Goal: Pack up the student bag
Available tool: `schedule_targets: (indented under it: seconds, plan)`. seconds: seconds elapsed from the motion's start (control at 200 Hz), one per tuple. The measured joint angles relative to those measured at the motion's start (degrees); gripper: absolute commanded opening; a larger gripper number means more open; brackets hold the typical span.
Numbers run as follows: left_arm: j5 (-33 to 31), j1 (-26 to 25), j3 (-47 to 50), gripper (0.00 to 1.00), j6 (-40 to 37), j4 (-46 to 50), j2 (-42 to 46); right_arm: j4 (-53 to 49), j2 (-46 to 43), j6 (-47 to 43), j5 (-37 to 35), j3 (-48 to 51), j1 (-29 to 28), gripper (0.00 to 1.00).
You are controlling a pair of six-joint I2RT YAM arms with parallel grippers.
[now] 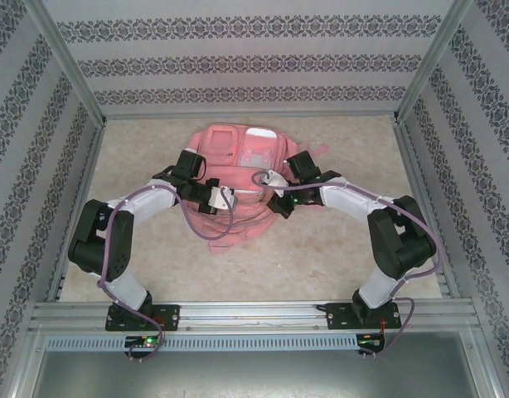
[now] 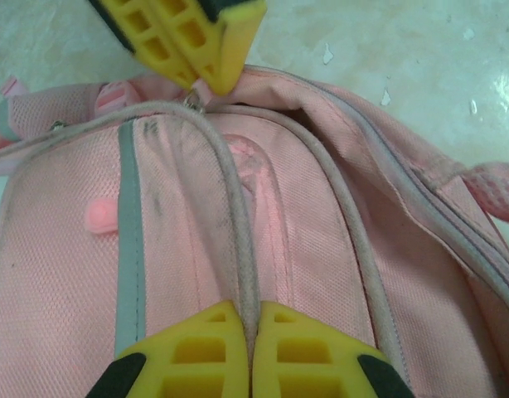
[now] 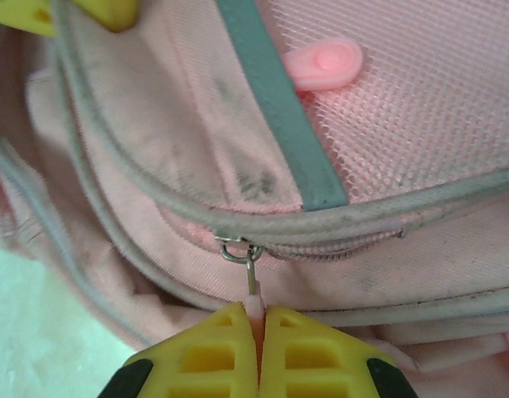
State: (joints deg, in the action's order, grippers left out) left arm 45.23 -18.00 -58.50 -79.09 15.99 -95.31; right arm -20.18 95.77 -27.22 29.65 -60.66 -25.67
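Pink bag chilling on the speckled counter

The counter (image 1: 346, 257) is looking beige and marbled, kinda glossy up close, and it's carrying just one thing: the student bag (image 1: 238, 149). The bag is lying flat with its front pockets facing up, sitting around the middle and leaning toward the far side. Its pink fabric is spreading out toward the near edge, and a bit of strap is poking out onto the bare surface on the right. A few tiny white flecks (image 2: 328, 55) are showing on the counter just beside the bag.

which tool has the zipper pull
The right tool, shut on the zipper pull of the student bag; the left tool pinches a grey piping ridge instead.
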Motion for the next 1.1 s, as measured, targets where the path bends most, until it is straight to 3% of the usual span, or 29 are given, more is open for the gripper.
schedule_targets:
  seconds: [0.275,0.585,0.63,1.099]
  plan:
    - [2.62,0.09,3.06,0.0,4.52,-2.16,0.98,-0.63,-4.96,-3.67,-4.22,2.89,-2.16,0.0]
    - [2.73,0.04,2.89,0.0,0.44,-2.19,0.98,0.98,-4.44,-4.94,-5.33,2.67,-0.33,0.0]
    - [2.6,0.22,2.89,0.0,-0.22,-1.16,1.03,1.49,-3.69,-4.55,-8.5,2.32,0.31,0.0]
    - [1.86,0.11,2.71,0.0,-4.52,-0.74,1.03,7.98,0.61,-3.72,-8.17,3.85,1.79,0.0]
